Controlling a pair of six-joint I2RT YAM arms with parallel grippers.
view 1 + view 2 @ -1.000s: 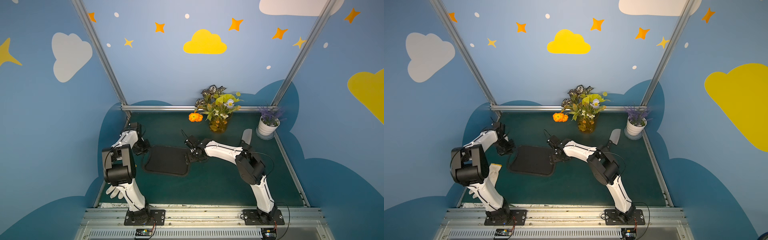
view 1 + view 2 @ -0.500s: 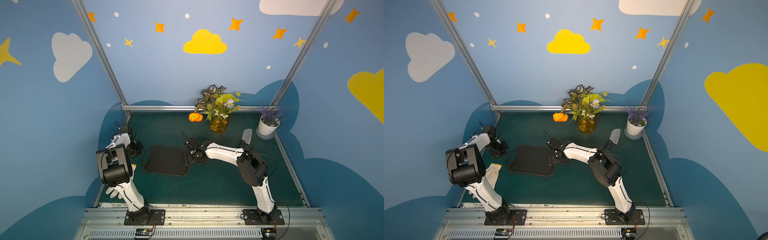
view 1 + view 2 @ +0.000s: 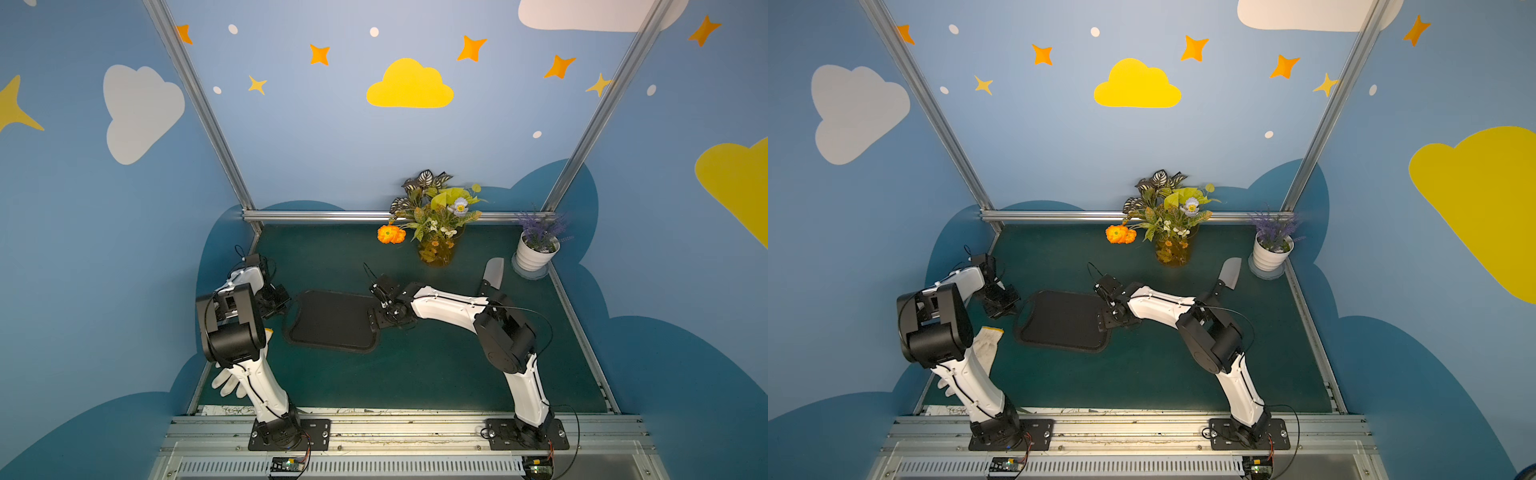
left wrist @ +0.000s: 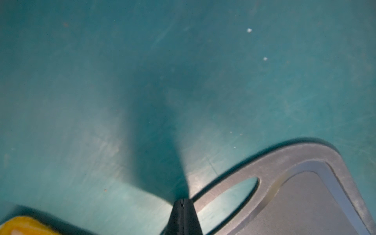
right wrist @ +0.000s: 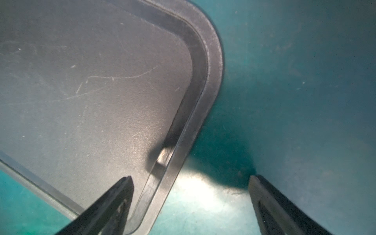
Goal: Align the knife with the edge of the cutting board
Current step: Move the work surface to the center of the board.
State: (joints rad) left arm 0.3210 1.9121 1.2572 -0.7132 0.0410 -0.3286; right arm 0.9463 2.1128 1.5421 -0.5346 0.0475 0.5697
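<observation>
Left fingers [image 4: 184,215]: pressed together, empty, poised just off the handle-hole end of the cutting board [image 3: 332,320]. Board lies flat, mid tabletop [image 3: 436,374].

Right fingers [image 5: 114,199]: spread wide, empty, straddling the board's opposite short rim, with one tip over the board and one over bare tabletop.

Knife [image 3: 494,272]: far right, well apart from the board, behind the right arm, near the white pot [image 3: 536,253].

Risks: closing or sweeping here would likely drag the board askew. Reaching back for the knife, the right arm could knock blade or pot.
</observation>
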